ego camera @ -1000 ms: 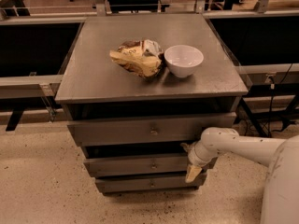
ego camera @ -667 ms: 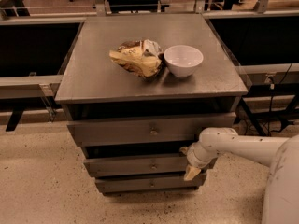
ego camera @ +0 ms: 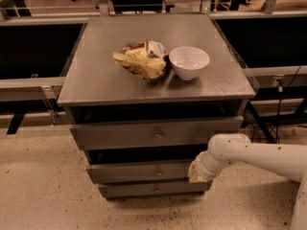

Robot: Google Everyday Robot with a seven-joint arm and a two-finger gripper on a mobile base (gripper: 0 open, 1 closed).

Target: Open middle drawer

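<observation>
Three drawer fronts (ego camera: 120, 135); end effector (ego camera: 198, 172) at middle drawer (ego camera: 134, 172) right end, state unclear; one bowl (ego camera: 189, 62), one snack bag (ego camera: 141, 61).

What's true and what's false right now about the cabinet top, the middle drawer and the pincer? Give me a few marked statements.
1. The white bowl stands on the cabinet top, right of the chip bag. True.
2. The pincer is at the right end of the middle drawer. True.
3. The pincer is on the centre knob. False: the knob is free, and the pincer is well to its right.
4. The bowl lies upside down. False: it stands upright, opening upward.
</observation>
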